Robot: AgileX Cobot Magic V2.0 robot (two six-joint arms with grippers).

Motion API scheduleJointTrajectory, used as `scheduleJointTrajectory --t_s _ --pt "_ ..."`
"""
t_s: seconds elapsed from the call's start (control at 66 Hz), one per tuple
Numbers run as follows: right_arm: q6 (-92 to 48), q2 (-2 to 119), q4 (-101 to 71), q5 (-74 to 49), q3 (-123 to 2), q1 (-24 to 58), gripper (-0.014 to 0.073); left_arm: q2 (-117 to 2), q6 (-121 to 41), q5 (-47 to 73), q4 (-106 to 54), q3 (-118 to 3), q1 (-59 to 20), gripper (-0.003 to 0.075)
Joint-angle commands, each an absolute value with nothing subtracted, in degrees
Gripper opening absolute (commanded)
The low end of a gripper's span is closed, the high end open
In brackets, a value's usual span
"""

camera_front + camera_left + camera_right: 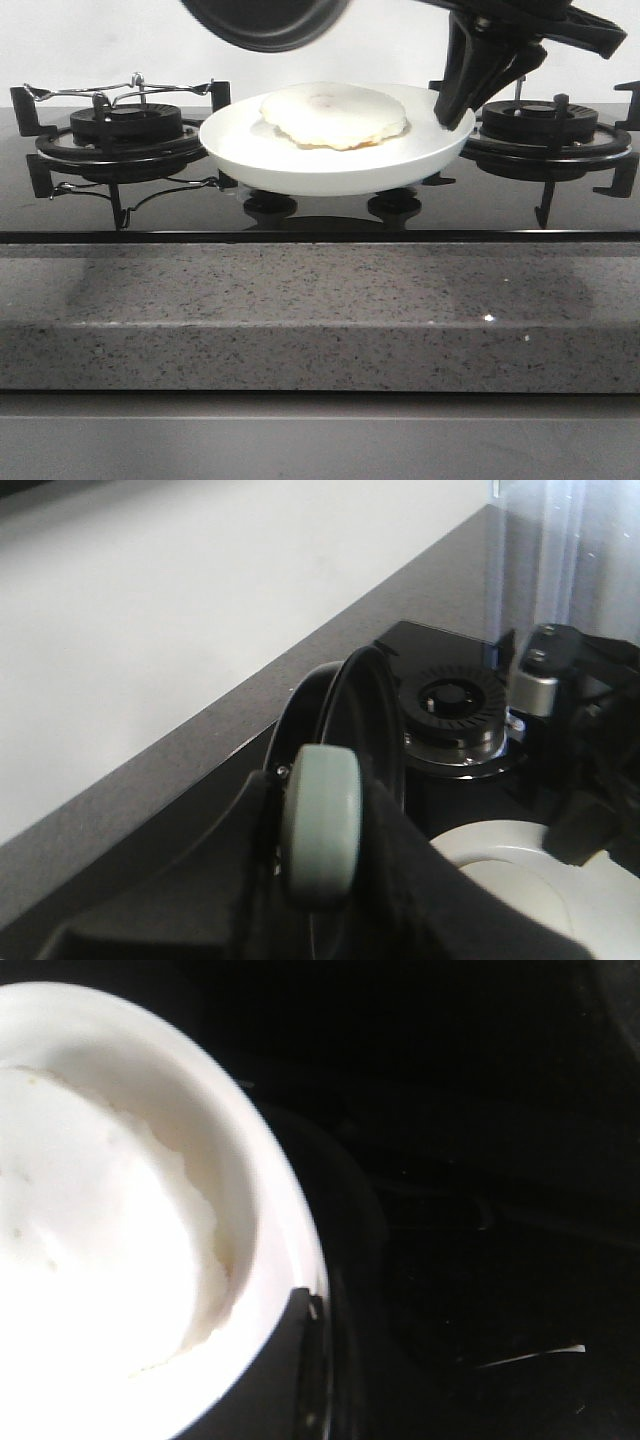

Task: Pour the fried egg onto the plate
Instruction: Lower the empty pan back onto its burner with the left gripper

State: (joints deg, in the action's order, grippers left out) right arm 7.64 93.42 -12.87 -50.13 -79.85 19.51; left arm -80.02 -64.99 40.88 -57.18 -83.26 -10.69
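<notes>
The fried egg [335, 115] lies flat on the white plate [300, 160], which hangs a little above the hob's middle. My right gripper [455, 100] is shut on the plate's right rim. In the right wrist view one dark finger [300, 1360] lies over the plate's rim [285, 1210], beside the egg [90, 1240]. The black frying pan [265, 20] hangs tilted above the plate's left half, empty as far as it shows. In the left wrist view my left gripper [320, 825] is shut on the pan's grey-green handle [322, 810]. The pan [355, 710] stands on edge, with the plate [520, 880] below it.
A left burner with a wire rack [120, 125] and a right burner [540, 125] flank the plate. Two black knobs [270, 205] sit under it. The speckled stone counter edge [320, 310] runs across the front. A white wall stands behind.
</notes>
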Motion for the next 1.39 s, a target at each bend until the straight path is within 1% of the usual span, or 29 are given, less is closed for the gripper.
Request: scheduleJointTrajectory --t_s 0.0,0.076,0.212,0.364,0.44,0.622,0.803,1.091,1.167,1.228,1.273,1.334,1.379 --pt "7.3 91.28 -13.61 -47.31 -81.39 19.43 -0.0066 -79.18 -56.95 37.31 -61.52 -85.16 -6.22 -0.002" --pt "7.3 91.28 -13.61 -47.31 -81.39 19.43 -0.0066 -80.5 -49.71 39.99 -63.16 -85.16 -0.95 -0.002" --pt "7.3 91.28 -13.61 -47.31 -81.39 19.43 -0.0066 -83.66 -41.69 45.98 -66.25 -85.16 7.56 -0.002" --pt "7.3 91.28 -13.61 -47.31 -81.39 19.43 -0.0066 -88.82 -35.02 53.41 -71.9 -85.16 14.27 -0.002" --pt "7.3 91.28 -13.61 -47.31 -81.39 19.43 -0.0066 -91.91 -34.9 57.71 -77.39 -85.16 17.17 -0.002" --pt "7.3 91.28 -13.61 -47.31 -81.39 19.43 -0.0066 -98.66 -34.9 62.96 -86.86 -85.16 20.91 -0.002" --pt "7.3 91.28 -13.61 -47.31 -81.39 19.43 -0.0066 -103.2 -34.9 63.76 -89.25 -85.16 22.65 -0.002" --pt "7.3 91.28 -13.61 -47.31 -81.39 19.43 -0.0066 -108.06 -33.48 64.95 -91.24 -85.16 22.95 -0.0011" --pt "7.3 91.28 -13.61 -47.31 -81.39 19.43 -0.0066 -108.91 -33.48 66.53 -91.79 -85.16 22.95 0.0025" --pt "7.3 91.28 -13.61 -47.31 -81.39 19.43 -0.0066 -109.16 -33.48 67.06 -91.79 -85.16 22.95 0.0085" --pt "7.3 91.28 -13.61 -47.31 -81.39 19.43 -0.0066 -109.16 -33.48 67.38 -91.79 -85.16 22.95 0.0145" --pt "7.3 91.28 -13.61 -47.31 -81.39 19.43 -0.0066 -109.16 -33.48 67.51 -91.79 -85.16 22.95 0.0265" --pt "7.3 91.28 -13.61 -47.31 -81.39 19.43 -0.0066 -109.16 -33.6 67.51 -91.57 -85.16 22.95 0.0337"
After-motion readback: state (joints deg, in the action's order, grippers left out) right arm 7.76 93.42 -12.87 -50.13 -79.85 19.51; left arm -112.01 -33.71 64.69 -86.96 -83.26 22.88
